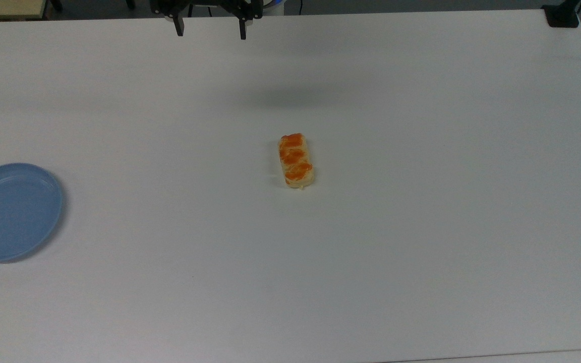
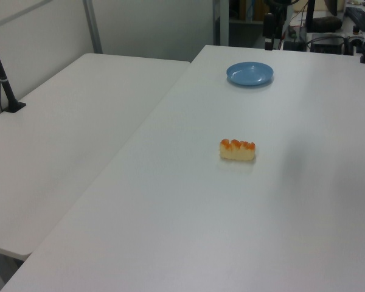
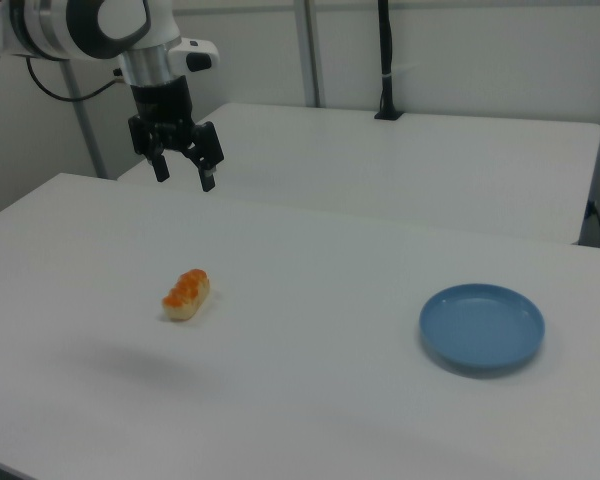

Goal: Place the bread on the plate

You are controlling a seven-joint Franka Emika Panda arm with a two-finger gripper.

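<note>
One plate point(image 1: 13, 212) — bare inside — bread point(image 1: 296, 160) on table point(image 1: 421, 252), well apart.

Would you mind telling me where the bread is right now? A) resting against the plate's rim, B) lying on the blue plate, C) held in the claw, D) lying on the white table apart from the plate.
D: the bread lies alone on the white table, well apart from the empty plate, while the open claw hangs in the air above the table, holding nothing.
</note>
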